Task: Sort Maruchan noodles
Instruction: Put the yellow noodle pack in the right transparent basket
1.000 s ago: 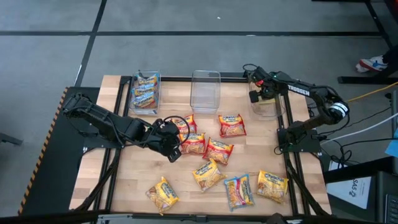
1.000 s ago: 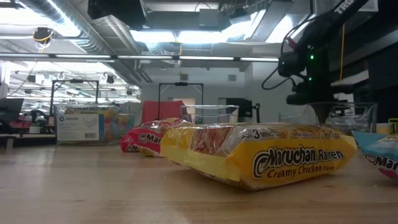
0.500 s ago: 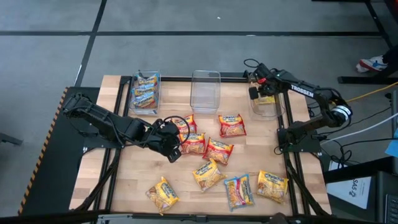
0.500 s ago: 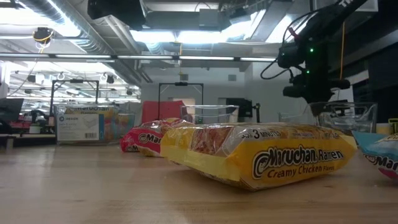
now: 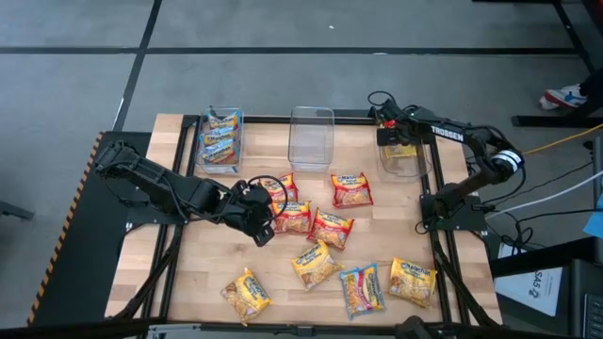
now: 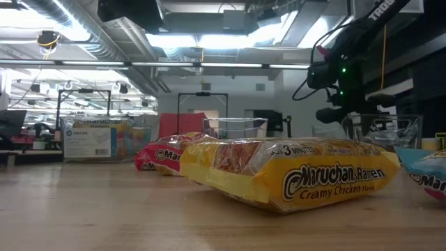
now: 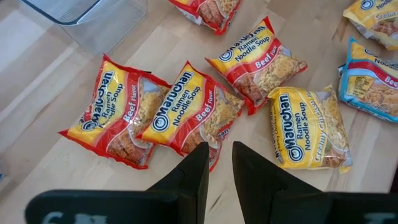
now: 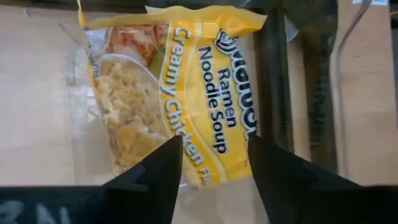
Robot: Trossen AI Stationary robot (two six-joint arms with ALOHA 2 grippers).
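Note:
Maruchan noodle packets lie flat and scattered on the wooden table: red ones (image 5: 292, 217) (image 7: 193, 112) in the middle, yellow ones (image 5: 316, 265) and a blue one (image 5: 363, 289) nearer the front. My left gripper (image 5: 259, 224) (image 7: 217, 168) hovers open above the red packets with nothing between its fingers. My right gripper (image 5: 384, 127) (image 8: 211, 171) stands open over the right clear bin (image 5: 407, 165). In that bin lies a yellow Creamy Chicken packet (image 8: 186, 93), below and apart from the fingers.
A clear bin at the far left (image 5: 220, 139) holds blue packets, and the middle bin (image 5: 312, 137) stands between the other two. In the low view a yellow packet (image 6: 300, 174) fills the foreground. Dark arm frames border the left and right table edges.
My right gripper has rolled at the wrist, shifted slightly toward the far edge over the right bin, and opened. It has let go of the yellow packet, which now lies in the bin. My left arm has kept still.

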